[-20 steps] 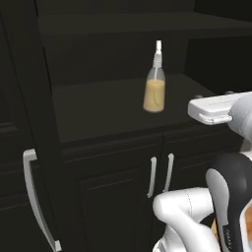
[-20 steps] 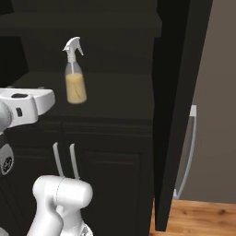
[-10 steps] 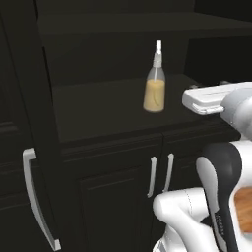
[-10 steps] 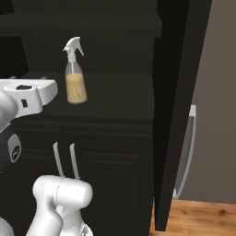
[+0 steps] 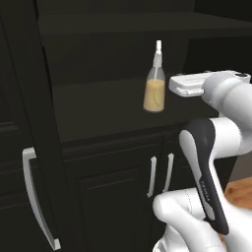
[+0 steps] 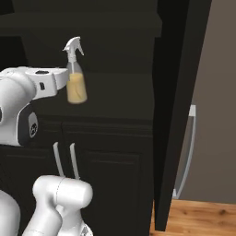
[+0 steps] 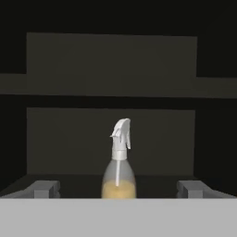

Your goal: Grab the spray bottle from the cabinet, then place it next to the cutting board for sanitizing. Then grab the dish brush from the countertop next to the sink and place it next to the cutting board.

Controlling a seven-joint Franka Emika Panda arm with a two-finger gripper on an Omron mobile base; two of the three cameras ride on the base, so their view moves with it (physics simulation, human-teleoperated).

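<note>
Spray bottle (image 7: pixel 119 163), clear with pale yellow liquid and whitish trigger head, stands upright on the dark shelf of the near-black cabinet (image 5: pixel 98 103); your gripper (image 7: pixel 118 189) faces it, fingers spread fully wide, holding nothing

small clear spray bottle, yellow-tan liquid, whitish trigger head (image 7: pixel 119 166) | upright, untouched | on dark shelf of near-black wooden cabinet (image 5: pixel 103 106) | ahead of open jaws, centred between them
</note>
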